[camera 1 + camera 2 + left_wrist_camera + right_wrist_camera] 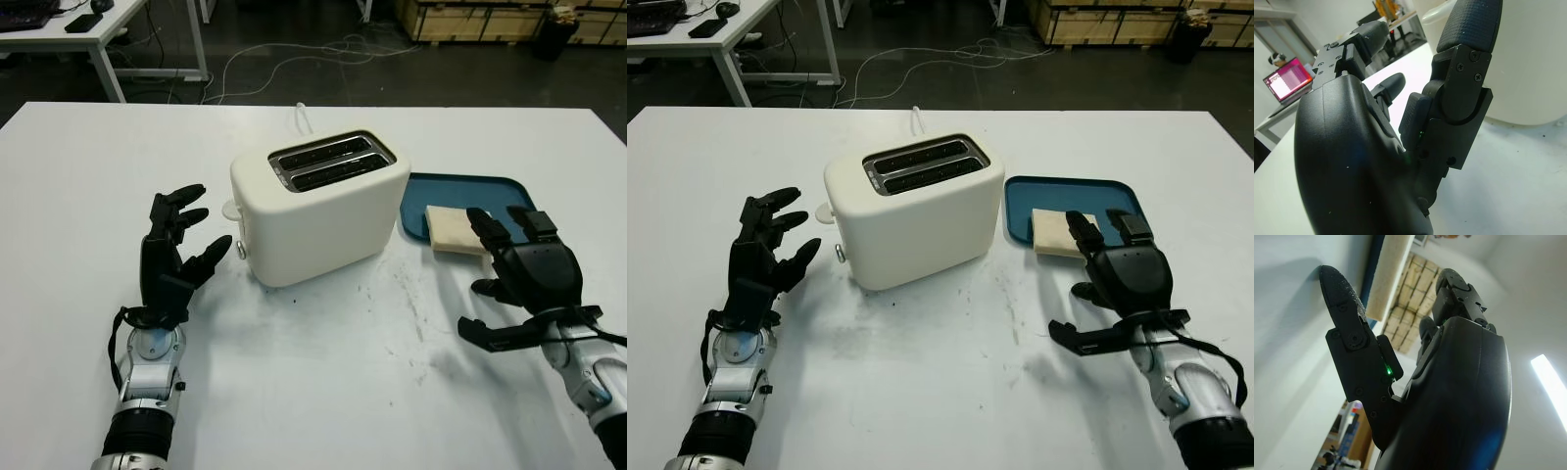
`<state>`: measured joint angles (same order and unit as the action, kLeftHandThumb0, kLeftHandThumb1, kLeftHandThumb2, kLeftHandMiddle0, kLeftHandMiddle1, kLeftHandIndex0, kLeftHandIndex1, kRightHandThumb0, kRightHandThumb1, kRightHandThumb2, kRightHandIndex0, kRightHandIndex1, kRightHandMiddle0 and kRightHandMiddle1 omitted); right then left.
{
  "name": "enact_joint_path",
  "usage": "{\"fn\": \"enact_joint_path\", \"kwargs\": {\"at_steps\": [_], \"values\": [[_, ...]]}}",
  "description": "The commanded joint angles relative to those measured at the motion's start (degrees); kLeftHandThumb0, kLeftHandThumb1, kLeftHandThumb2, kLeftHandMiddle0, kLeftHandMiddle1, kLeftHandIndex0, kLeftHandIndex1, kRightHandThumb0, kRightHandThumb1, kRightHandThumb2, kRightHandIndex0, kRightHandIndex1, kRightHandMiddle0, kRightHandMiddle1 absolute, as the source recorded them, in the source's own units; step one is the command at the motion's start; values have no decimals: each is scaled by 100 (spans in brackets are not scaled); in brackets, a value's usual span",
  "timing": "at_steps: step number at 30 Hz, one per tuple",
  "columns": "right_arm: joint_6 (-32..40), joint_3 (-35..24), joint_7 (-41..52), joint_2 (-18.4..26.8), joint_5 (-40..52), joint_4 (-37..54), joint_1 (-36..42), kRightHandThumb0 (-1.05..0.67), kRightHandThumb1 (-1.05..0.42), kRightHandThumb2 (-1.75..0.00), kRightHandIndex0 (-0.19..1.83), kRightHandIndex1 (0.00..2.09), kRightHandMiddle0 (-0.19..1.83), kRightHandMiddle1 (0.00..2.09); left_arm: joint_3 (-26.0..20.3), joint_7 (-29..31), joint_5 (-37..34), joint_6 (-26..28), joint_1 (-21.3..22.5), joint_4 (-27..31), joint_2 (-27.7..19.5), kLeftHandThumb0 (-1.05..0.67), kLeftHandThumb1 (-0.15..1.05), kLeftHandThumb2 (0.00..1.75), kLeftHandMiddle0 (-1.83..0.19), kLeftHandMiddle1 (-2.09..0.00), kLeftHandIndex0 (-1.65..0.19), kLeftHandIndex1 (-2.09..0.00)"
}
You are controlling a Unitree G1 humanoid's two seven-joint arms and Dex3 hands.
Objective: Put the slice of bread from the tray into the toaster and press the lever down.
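White counter [323,392] carries cream toaster [318,206]; my open right robot hand [524,269] hovers at the pale bread slice [453,231] on the blue tray [460,191], open left robot hand [174,257] beside the toaster.

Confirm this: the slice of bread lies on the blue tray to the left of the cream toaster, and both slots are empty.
One thing is wrong. The pale slice of bread lies on the blue plastic tray, but the tray sits to the right of the cream two-slot toaster, not the left, as the left eye view shows. Both slots are empty.
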<state>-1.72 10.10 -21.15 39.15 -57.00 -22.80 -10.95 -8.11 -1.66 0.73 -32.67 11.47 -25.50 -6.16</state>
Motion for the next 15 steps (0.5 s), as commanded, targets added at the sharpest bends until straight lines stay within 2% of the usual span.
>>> {"fn": "enact_joint_path", "kwargs": {"at_steps": [1,15], "values": [[100,165,-183,-14,-70,-297,-90,-61,-66,0,0,50,25,4,-15,40,-77,-135,92,-52,-26,-105,92,16,0,-115,0,-103],[257,1052,-588,-257,-6,-1822,-1050,-67,-77,-2,0,52,26,4,-34,104,-215,-280,116,-81,18,-105,92,14,0,-115,0,-105]]}}
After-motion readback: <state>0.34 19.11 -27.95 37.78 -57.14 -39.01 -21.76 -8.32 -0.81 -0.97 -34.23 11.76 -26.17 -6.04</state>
